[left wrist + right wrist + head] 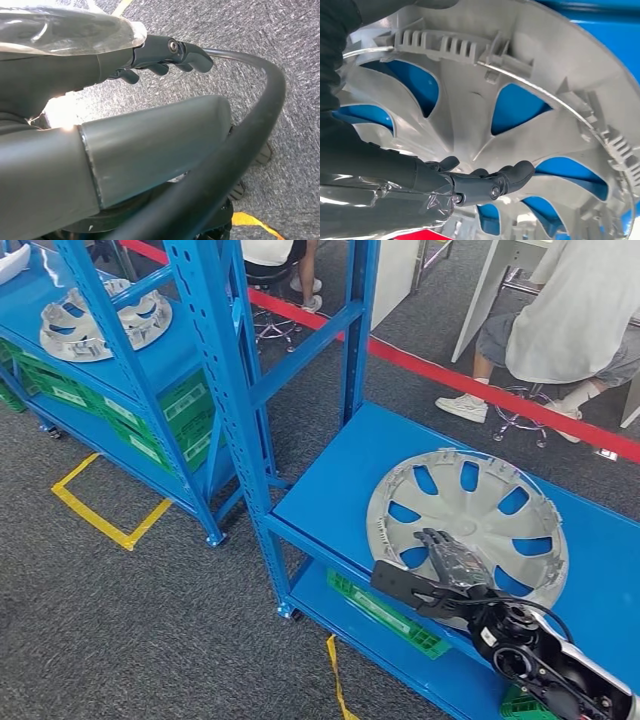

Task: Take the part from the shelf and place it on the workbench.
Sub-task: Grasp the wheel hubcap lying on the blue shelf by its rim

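A silver hubcap [483, 510] lies inner side up on the blue shelf board [332, 495], at the right of the head view. My right hand [445, 565] reaches over the hubcap's near rim, its dark fingers lying on the spokes and the wrist camera's bracket stretched out sideways along the shelf's front edge. In the right wrist view the fingers [497, 182] lie nearly straight across the hubcap [471, 100] and close on nothing. My left hand [166, 55] hangs over the grey carpet with nothing in it.
A blue shelf upright [226, 370] stands just left of the hubcap. A second hubcap [106, 315] lies on the neighbouring shelf at far left. Green crates [385, 612] fill the lower boards. A seated person [573, 310] is behind the red floor line [453, 375].
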